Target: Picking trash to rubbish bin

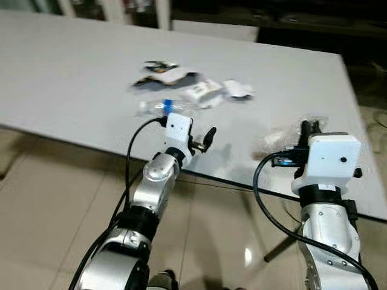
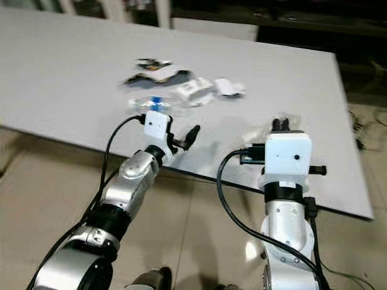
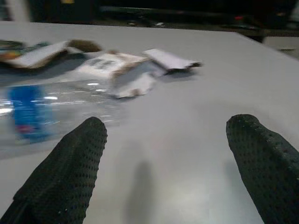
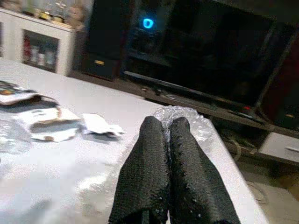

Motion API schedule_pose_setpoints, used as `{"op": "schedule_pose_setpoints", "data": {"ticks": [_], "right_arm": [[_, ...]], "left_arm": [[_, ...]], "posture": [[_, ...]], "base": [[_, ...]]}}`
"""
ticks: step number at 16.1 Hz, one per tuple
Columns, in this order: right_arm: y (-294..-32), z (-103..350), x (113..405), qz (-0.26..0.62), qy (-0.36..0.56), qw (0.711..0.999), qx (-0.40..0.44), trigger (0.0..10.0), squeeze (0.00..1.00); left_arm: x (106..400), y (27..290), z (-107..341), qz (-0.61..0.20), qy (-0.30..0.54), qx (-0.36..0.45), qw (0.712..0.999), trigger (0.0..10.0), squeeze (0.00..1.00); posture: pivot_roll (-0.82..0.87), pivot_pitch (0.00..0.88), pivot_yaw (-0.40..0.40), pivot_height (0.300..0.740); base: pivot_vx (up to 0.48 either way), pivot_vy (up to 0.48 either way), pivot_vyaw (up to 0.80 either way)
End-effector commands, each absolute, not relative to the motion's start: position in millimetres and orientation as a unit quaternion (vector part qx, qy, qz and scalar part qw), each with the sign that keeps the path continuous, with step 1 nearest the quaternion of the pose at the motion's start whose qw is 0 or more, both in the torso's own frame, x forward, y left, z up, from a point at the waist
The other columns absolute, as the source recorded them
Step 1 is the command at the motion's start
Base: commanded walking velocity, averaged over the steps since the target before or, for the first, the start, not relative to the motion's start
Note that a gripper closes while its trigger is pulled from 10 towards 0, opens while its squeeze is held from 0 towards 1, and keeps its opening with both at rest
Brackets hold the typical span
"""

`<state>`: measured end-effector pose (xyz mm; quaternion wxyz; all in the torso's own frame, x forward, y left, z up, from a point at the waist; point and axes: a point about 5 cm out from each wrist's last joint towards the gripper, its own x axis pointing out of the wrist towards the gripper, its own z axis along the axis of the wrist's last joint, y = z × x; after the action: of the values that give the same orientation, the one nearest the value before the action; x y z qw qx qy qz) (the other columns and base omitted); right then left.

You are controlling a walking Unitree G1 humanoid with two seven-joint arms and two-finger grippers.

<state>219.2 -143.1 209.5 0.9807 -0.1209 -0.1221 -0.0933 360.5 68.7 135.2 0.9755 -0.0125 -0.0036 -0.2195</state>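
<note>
1. Lying on the grey table (image 1: 72, 72), a cluster of trash is seen: a dark-and-white wrapper (image 1: 162, 71), a white carton (image 1: 202, 92), a small white scrap (image 1: 237, 89) and a clear bottle (image 1: 158, 107) with a blue label.
2. The bottle is laid on its side, nearest the table's front edge within the cluster, just beside the carton.
3. The left gripper (image 1: 202, 140) is held over the table's front edge, just short of the bottle; its fingers (image 3: 70, 172) are spread wide with nothing between them.
4. In the left wrist view the bottle (image 3: 42, 112) is seen ahead of one fingertip, with the carton (image 3: 117, 70) and scrap (image 3: 170, 59) behind it; whether the finger touches the bottle cannot be told.
5. The right gripper (image 1: 309, 128) is set over the table's right part, well apart from the cluster.
6. Its fingers (image 4: 154, 172) are pressed together, holding a crumpled clear plastic film (image 4: 187, 119) above the table.
7. The film (image 1: 278, 138) is held up over the table near the right edge, partly hidden behind the right wrist.
8. Beige floor tiles (image 1: 36, 199) are seen below the table edge, and a dark cabinet with a blue light (image 4: 147, 22) beyond the table.
</note>
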Motion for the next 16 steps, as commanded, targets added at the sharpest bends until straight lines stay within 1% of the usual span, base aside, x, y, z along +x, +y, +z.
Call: {"op": "schedule_pose_setpoints", "data": {"ticks": [1,3,10,14,16], "right_arm": [[-144.2,210.1,219.1,-0.093,-0.124,0.981,-0.12,10.0,0.0],[-144.1,210.0,218.5,-0.092,-0.125,0.981,-0.115,10.0,0.0],[-143.2,209.9,217.5,-0.09,-0.125,0.982,-0.113,10.0,0.0],[-143.5,210.3,217.4,-0.09,-0.126,0.981,-0.114,10.0,0.0],[-143.3,210.7,218.1,-0.089,-0.127,0.981,-0.115,10.0,0.0]], "left_arm": [[363.6,69.6,138.2,-0.212,-0.007,-0.01,0.977,10.0,0.0],[368.8,75.5,142.7,-0.198,-0.012,-0.012,0.98,10.0,0.0],[372.2,76.1,146.1,-0.19,-0.015,-0.018,0.981,10.0,0.0],[374.5,75.1,151.2,-0.188,-0.023,-0.021,0.982,10.0,0.0],[376.8,76.5,154.0,-0.186,-0.026,-0.02,0.982,10.0,0.0]], "posture": [[0.0,0.089,0.0,0.74],[0.0,0.09,-0.003,0.74],[0.0,0.094,-0.002,0.74],[-0.01,0.095,-0.002,0.74],[-0.01,0.091,-0.002,0.74]], "base": [[0.0,0.0,0.79],[0.129,0.0,0.0],[0.329,0.0,0.0],[0.0,0.0,0.0],[0.328,0.0,0.0]]}}
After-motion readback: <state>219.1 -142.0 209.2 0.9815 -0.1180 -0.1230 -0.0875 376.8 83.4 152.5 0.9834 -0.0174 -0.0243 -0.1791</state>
